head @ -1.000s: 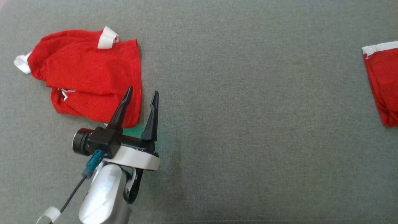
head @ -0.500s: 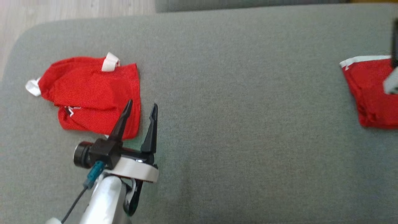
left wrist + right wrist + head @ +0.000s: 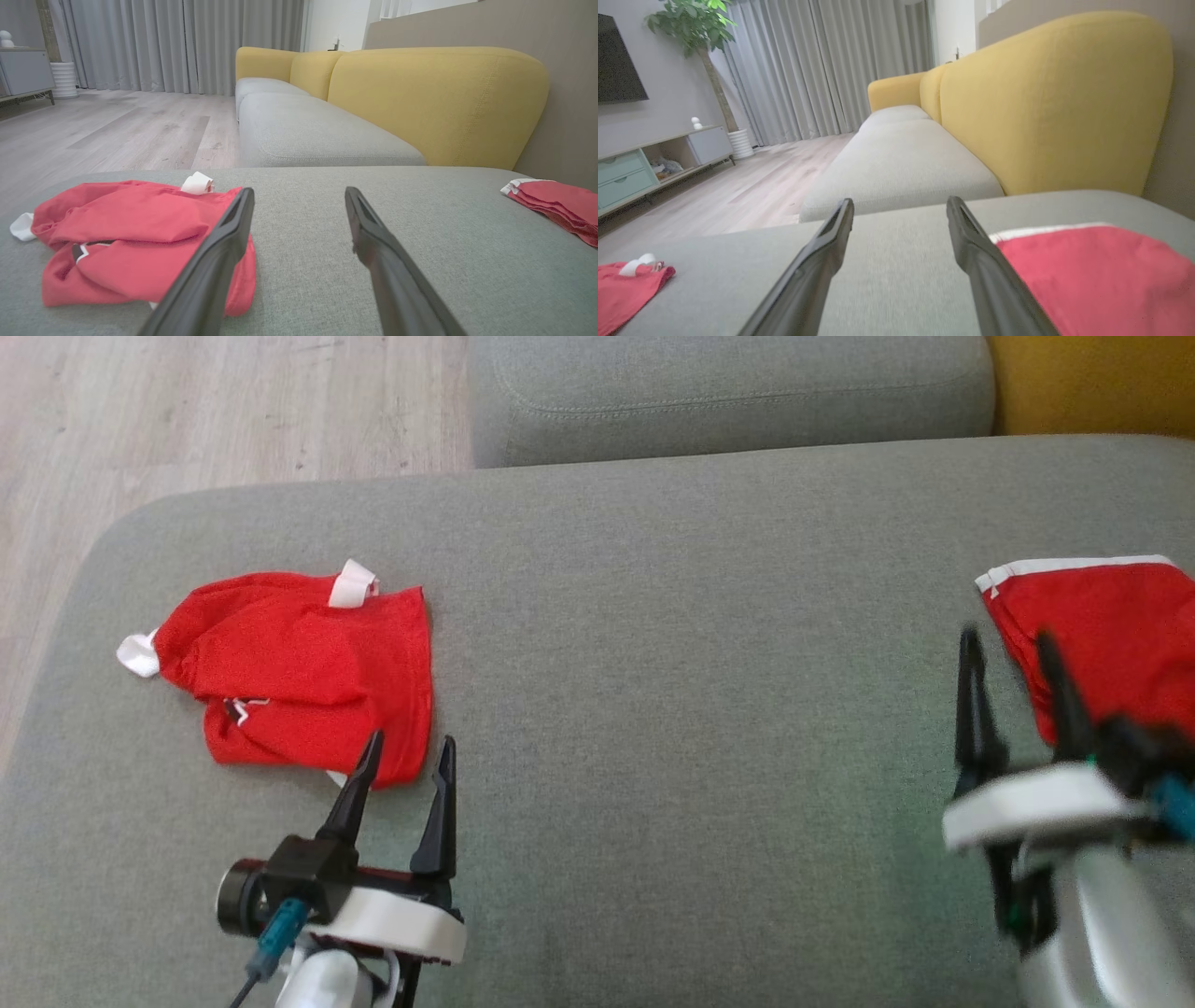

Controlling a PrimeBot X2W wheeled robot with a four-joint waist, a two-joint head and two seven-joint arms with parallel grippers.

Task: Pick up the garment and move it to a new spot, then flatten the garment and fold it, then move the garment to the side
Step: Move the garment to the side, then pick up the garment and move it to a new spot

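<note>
A crumpled red garment [image 3: 308, 672] with white trim lies at the left of the grey seat cushion [image 3: 700, 663]; it also appears in the left wrist view [image 3: 126, 242] and at the edge of the right wrist view [image 3: 621, 289]. My left gripper [image 3: 412, 739] is open just short of its near right corner, empty [image 3: 299, 191]. A second red garment [image 3: 1111, 625], folded flat with a white band, lies at the far right [image 3: 560, 200] [image 3: 1092, 270]. My right gripper [image 3: 1006, 637] stands open beside its left edge, nothing between the fingers [image 3: 900, 201].
The cushion's rounded left edge drops to a wooden floor [image 3: 187, 411]. Another grey seat cushion [image 3: 728, 392] adjoins at the back, with a yellow backrest [image 3: 434, 102] along the right. A low cabinet [image 3: 644, 163] and a plant stand across the room.
The head camera has swung up, bringing the floor and far cushion into view. My right gripper has come into view, open, beside the folded garment. The left gripper stays open.
</note>
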